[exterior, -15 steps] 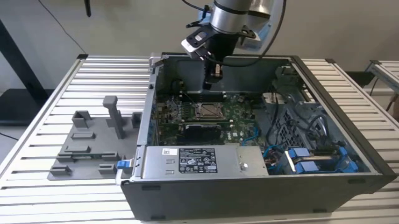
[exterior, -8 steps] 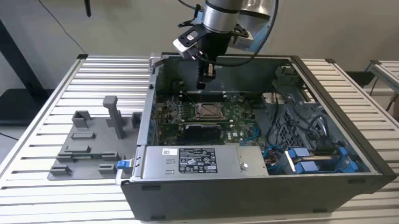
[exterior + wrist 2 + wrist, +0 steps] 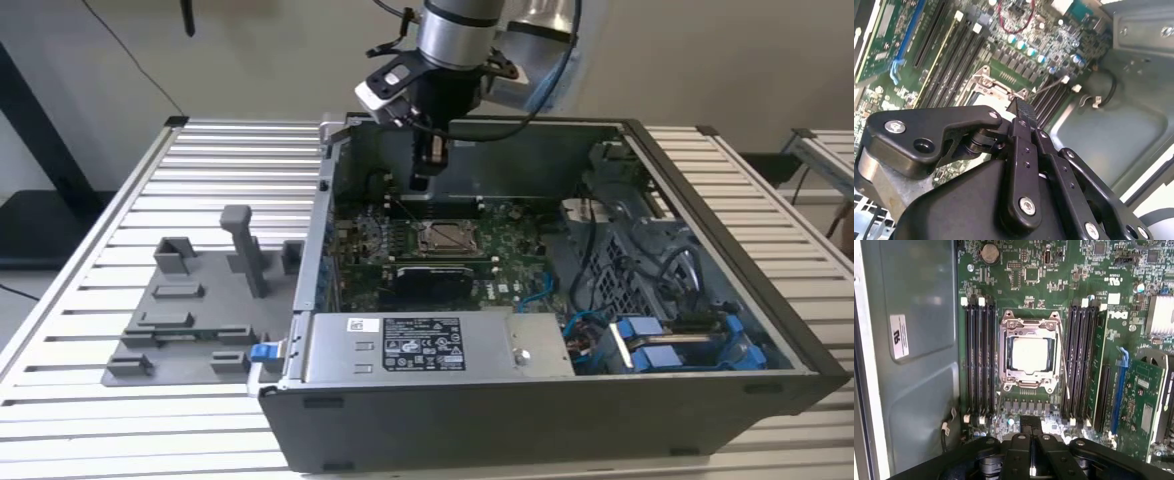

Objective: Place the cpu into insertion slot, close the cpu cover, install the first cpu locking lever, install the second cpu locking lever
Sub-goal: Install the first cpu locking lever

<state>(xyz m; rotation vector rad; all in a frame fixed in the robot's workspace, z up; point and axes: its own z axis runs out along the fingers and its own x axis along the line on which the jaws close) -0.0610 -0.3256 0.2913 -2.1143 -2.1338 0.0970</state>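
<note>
Item, the exterior view's left: grey fixture block (image 3: 187,310) on the slatted table (image 3: 80,420), well apart from the work.

Item, centre: open computer case (image 3: 534,410) with the motherboard (image 3: 507,270) on its floor. The gripper (image 3: 422,180) hangs over the board's far side, just beyond the insertion slot (image 3: 1027,386), its fingers drawn together with nothing between them. The cpu (image 3: 1029,354) lies seated in the slot, and the cpu cover (image 3: 1029,324) is down flat around it.

Item, beside the socket: thin wire rod (image 3: 1049,86), by my reading a locking lever not yet latched. For this step you want the closed fingertips on the rod's free end, pressing down and tucking it under its hook. Keep clear of the memory slots (image 3: 979,355) alongside.

Item, the exterior view's right: blue cables (image 3: 641,340).
</note>
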